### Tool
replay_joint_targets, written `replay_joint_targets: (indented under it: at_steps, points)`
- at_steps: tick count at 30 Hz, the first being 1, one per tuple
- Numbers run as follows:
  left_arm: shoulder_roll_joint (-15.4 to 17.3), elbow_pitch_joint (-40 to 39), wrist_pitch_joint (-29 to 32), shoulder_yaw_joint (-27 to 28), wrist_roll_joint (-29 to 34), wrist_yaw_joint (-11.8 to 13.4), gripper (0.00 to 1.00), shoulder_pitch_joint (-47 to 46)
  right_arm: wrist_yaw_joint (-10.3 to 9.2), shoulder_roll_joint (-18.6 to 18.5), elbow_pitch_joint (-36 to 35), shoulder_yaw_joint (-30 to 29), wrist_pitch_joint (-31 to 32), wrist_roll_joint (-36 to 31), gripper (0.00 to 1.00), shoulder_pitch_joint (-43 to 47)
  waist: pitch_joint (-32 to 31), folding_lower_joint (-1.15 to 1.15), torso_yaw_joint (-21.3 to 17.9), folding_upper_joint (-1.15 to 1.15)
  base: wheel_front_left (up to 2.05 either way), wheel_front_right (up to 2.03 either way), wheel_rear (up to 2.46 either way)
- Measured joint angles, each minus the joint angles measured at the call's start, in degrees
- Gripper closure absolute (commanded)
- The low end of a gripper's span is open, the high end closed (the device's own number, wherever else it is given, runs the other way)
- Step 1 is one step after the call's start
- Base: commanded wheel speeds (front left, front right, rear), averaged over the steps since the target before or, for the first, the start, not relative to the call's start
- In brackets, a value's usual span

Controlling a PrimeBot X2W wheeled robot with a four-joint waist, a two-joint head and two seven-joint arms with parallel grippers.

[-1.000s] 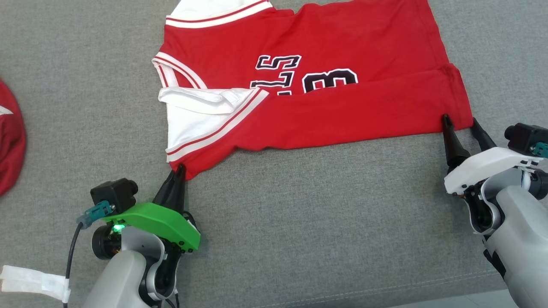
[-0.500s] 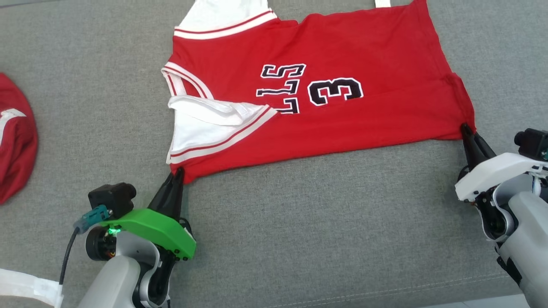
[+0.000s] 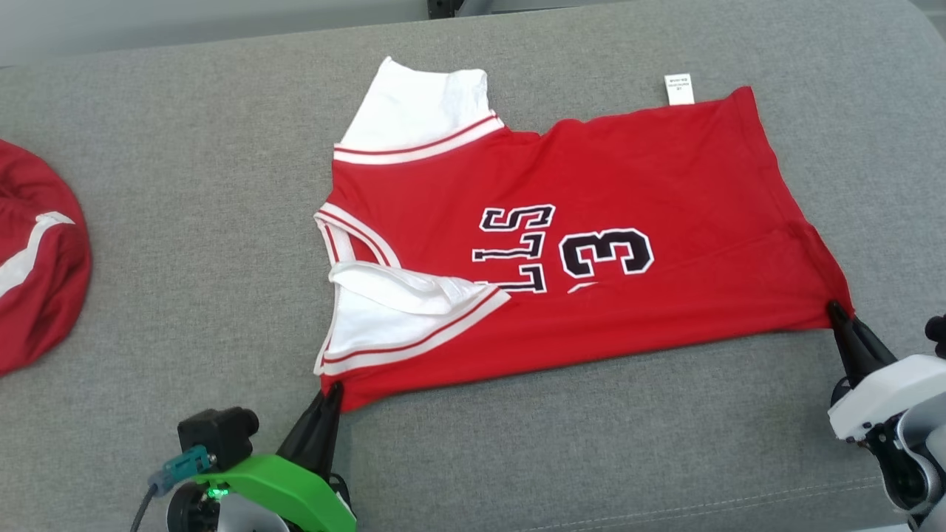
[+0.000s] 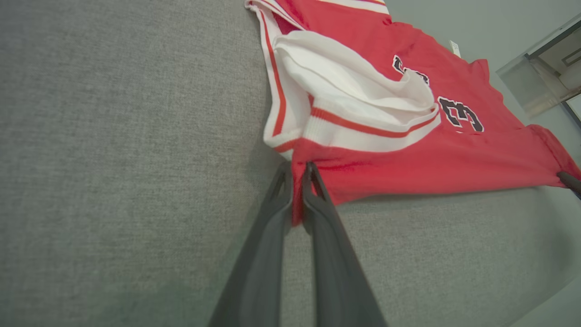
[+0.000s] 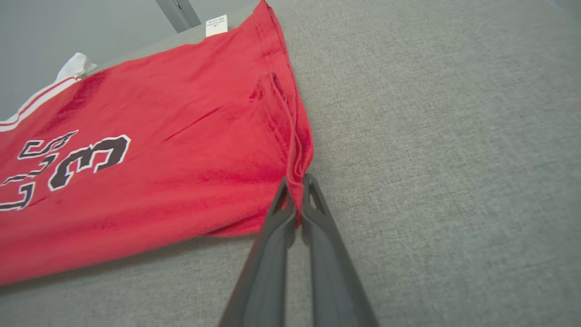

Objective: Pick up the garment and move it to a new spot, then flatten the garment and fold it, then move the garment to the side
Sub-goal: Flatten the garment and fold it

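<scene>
As the left gripper [image 3: 334, 386] at 7 o'clock and the right gripper [image 3: 834, 307] at 4 o'clock each have their fingers pinched shut on a near corner of the red jersey [image 3: 635, 177], its near edge stretches straight. It lies mid-tabletop [image 3: 185, 222], likely held for flattening

Coarse grey woven fabric covers the tabletop [image 3: 185, 222], with a stitched seam [image 3: 702, 508] running along its near side and a rounded corner at the far right. Beyond the far edge lies a smooth, pale grey-green surface [image 3: 148, 29]; whether it is floor or wall is unclear. A dark object [image 3: 443, 7] stands at that edge. The right wrist view shows a slanting grey metal bar [image 5: 179, 13], and the left wrist view a dark-framed, glassy panel [image 4: 544, 68]. The light is soft and even, and the shadows are faint.
</scene>
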Motion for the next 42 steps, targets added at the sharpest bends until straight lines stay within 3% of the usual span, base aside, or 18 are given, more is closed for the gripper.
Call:
replay_joint_targets:
  at_steps: [15, 16, 17, 18, 19, 20, 21, 31, 34, 42]
  points:
    - [-0.75, -5.35, 2.43, -2.08, -1.92, 3.9, 1.0, 8.54, 0.01, -1.18, -5.53, -6.82, 0.01, -5.35, 0.97, 11.61, -1.08, 0.0, 0.76, 0.0, 0.0, 0.0, 0.0]
    - [-0.8, -5.26, 2.5, -2.11, -1.92, 3.97, 1.0, 8.58, 0.01, -1.09, -5.55, -7.01, 0.01, -5.79, 0.7, 11.86, -1.13, 0.0, 0.77, 0.0, 0.0, 0.0, 0.0]
    - [-0.81, -5.15, 2.68, -2.12, -1.93, 4.14, 1.0, 8.58, 0.01, -1.03, -5.46, -7.3, 0.01, -6.48, 0.15, 11.99, -1.2, 0.0, 0.77, 0.0, 0.0, 0.0, 0.0]
    - [-0.82, -5.04, 2.86, -2.21, -2.02, 4.24, 0.98, 8.58, 0.01, -0.93, -5.46, -7.61, 0.01, -6.87, 0.0, 12.04, -1.28, 0.0, 0.76, 0.0, 0.0, 0.0, 0.0]
    - [-0.96, -4.87, 3.33, -2.24, -2.22, 4.49, 0.64, 8.58, 0.01, -0.67, -5.55, -8.22, 0.01, -7.33, 0.0, 12.11, -1.39, 0.0, 0.75, 0.0, 0.0, 0.0, 0.0]
    - [-0.93, -4.77, 3.69, -2.4, -2.22, 4.76, 0.18, 8.59, -0.01, -0.36, -5.83, -8.98, 0.01, -7.76, 0.0, 12.21, -1.53, 0.0, 0.72, 0.0, 0.0, 0.0, 0.0]
    - [-0.89, -4.68, 3.85, -2.37, -2.22, 5.09, 0.0, 8.61, -0.01, -0.19, -6.36, -9.99, 0.01, -8.03, 0.0, 12.43, -1.66, 0.0, 0.68, 0.0, 0.0, 0.0, 0.0]
    - [1.85, -7.97, 2.48, 1.32, -1.08, 7.11, 0.0, 6.4, -0.02, 2.99, -15.38, -17.27, 0.01, -14.84, 0.0, 13.51, -1.81, 0.0, -0.7, 0.0, 0.0, 0.0, 0.0]
    - [2.11, -7.57, 2.59, 1.69, 0.58, 6.77, 0.0, -0.41, -0.02, 4.63, -18.12, -17.57, 0.01, -16.63, 0.0, 13.08, -1.22, 0.0, -0.84, 0.0, 0.0, 0.0, 0.0]
    - [4.11, 4.03, 10.66, 1.41, 3.1, 1.68, 0.0, -27.13, -0.02, 5.49, -21.17, -15.4, 0.01, -18.6, 0.0, 9.79, 2.53, 0.0, -2.05, 0.0, 0.0, 0.0, 0.0]
